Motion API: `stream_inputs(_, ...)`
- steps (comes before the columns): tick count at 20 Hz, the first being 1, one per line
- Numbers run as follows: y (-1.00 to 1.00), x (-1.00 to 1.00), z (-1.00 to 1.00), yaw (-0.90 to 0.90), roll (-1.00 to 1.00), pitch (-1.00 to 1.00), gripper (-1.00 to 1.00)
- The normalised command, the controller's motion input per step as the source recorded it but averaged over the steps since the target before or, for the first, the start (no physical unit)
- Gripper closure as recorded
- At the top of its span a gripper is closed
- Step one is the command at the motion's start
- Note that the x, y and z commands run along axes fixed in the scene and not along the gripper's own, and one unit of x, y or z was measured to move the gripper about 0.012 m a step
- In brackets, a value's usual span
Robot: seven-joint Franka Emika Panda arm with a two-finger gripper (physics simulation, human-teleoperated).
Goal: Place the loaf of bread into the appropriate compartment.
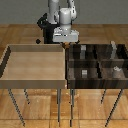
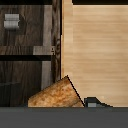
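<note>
The loaf of bread (image 2: 55, 95) is cut off below.

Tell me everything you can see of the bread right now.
The bread shows best in the wrist view: a brown, mottled block with lighter tan specks, crust-like in texture. It sits tilted, one corner pointing up, low in the picture and cut off by the dark band there. It overlaps the seam between the dark compartment tray and the light wooden bin. The gripper holds it.
</note>
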Motion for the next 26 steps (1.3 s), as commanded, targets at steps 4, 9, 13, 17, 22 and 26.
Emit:
stream_inputs(4,1.0,0.0,0.0,0.0,0.0,0.0,1.0)
stream_inputs(9,0.8,0.1,0.0,0.0,0.0,0.0,1.0)
stream_inputs(13,0.0,1.0,0.0,0.0,0.0,0.0,1.0)
stream_inputs(17,0.0,1.0,0.0,0.0,0.0,0.0,1.0)
stream_inputs(22,0.0,1.0,0.0,0.0,0.0,0.0,1.0)
stream_inputs(26,0.0,0.25,0.0,0.0,0.0,0.0,-1.0)
